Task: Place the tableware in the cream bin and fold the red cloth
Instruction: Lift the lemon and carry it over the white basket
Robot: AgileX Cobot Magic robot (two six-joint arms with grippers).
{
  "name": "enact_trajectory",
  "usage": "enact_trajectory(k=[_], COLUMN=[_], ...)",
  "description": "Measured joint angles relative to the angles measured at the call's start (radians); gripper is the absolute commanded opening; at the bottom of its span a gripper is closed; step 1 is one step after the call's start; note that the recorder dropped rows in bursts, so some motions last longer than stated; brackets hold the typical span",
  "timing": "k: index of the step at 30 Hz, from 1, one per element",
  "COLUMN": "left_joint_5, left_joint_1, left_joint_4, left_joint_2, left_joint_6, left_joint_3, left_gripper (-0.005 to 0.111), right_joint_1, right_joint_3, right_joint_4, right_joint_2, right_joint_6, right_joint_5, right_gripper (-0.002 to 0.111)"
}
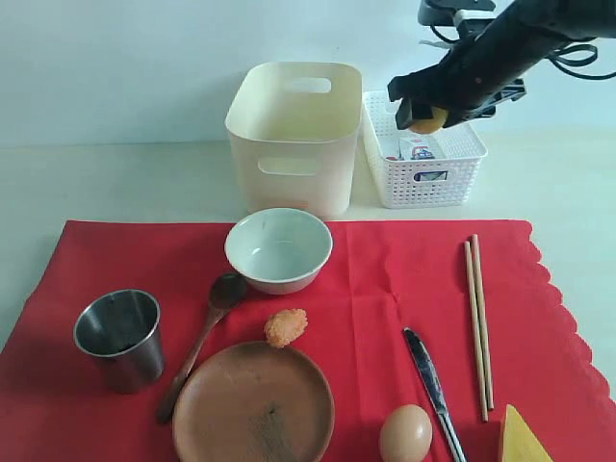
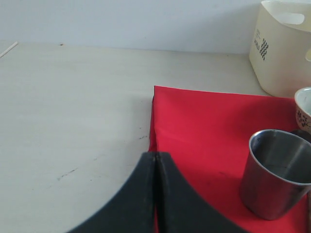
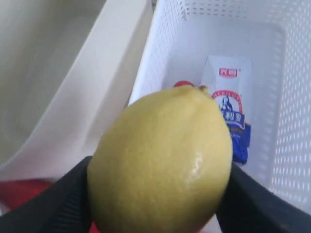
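The red cloth (image 1: 385, 289) lies flat, carrying the pale bowl (image 1: 278, 248), steel cup (image 1: 119, 337), dark wooden spoon (image 1: 200, 342) and brown plate (image 1: 253, 404). Behind it stands the cream bin (image 1: 289, 135). My right gripper (image 1: 426, 116) is shut on a yellow lemon (image 3: 163, 165) and hangs over the white lattice basket (image 1: 462, 173), above its middle. In the left wrist view my left gripper (image 2: 155, 158) is shut with nothing in it, above the cloth's edge (image 2: 194, 121), near the cup (image 2: 274, 172). The left gripper is out of the exterior view.
A blue-and-white milk carton (image 3: 231, 104) lies in the basket. On the cloth are also chopsticks (image 1: 479, 318), a knife (image 1: 430, 380), an egg (image 1: 405, 434), a cheese wedge (image 1: 525, 438) and an orange food lump (image 1: 286, 327).
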Motion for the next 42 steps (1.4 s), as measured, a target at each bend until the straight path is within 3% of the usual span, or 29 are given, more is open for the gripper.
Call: enact_trajectory(k=[12,15,20,40,42], left_joint_5=[0.000,0.000,0.000,0.000,0.000], left_joint_1=[0.000,0.000,0.000,0.000,0.000], left_joint_4=[0.000,0.000,0.000,0.000,0.000], left_joint_2=[0.000,0.000,0.000,0.000,0.000], left_joint_6=[0.000,0.000,0.000,0.000,0.000], left_joint_3=[0.000,0.000,0.000,0.000,0.000], left_gripper=[0.000,0.000,0.000,0.000,0.000], right_joint_1=[-0.058,-0.060,-0.060,-0.060,-0.060], right_joint_3=[-0.484,-0.515,-0.526,-0.526,-0.526], right_joint_4=[-0.039,-0.090,-0.182,-0.313,-0.313], right_joint_2=[0.355,0.376,0.403,0.427,0.427], right_joint_6=[0.008,0.008,0.013,0.051,0.051], right_joint_5=[0.022,0.020,-0.024,-0.056,-0.056], right_gripper=[0.000,0.002,0.014,0.015,0.023])
